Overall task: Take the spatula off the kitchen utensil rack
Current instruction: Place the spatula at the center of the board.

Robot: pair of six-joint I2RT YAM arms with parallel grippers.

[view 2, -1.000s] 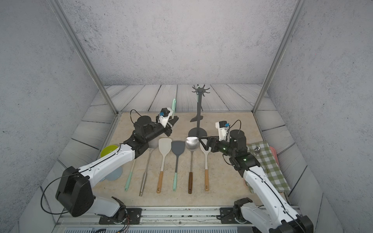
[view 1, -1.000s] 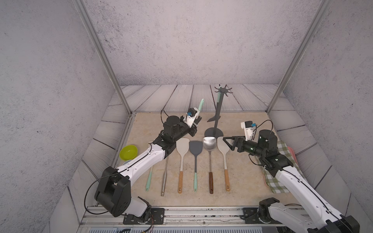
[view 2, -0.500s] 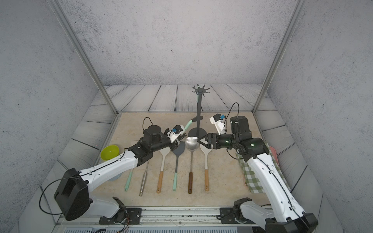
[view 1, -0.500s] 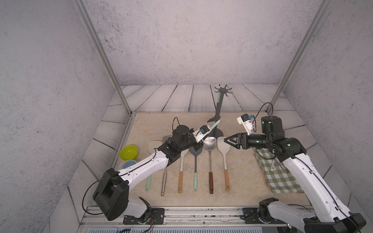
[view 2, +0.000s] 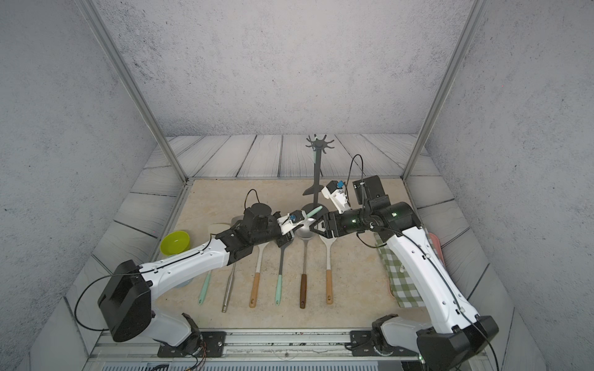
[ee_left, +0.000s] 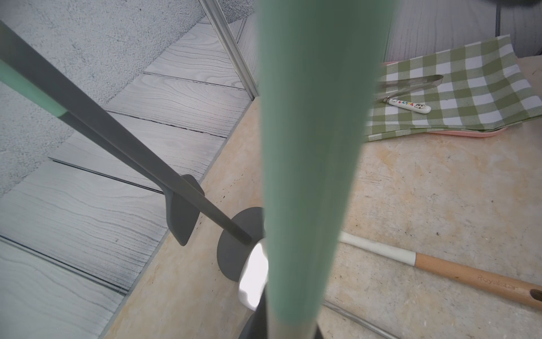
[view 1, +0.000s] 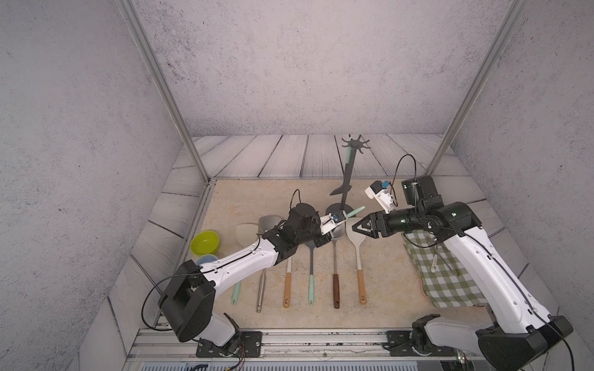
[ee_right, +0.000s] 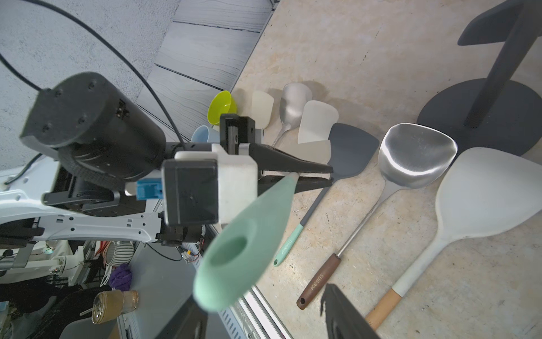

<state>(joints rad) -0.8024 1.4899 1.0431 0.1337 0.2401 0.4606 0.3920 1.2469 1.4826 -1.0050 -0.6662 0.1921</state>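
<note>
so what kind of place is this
Probably a robot test cell staged as a kitchen counter: bare grey walls on metal posts, arms bolted to a rail, utensils laid out by a rack.

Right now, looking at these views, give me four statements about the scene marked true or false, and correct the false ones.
1. The left hand grips a mint-green handle. True.
2. The kitchen utensil rack has nothing hanging on it. False: a dark grey spatula hangs from it.
3. The right hand is shut on that handle. False: it is open, its fingers either side of the handle's end.
4. Six utensils lie in a row on the table. True.
</note>
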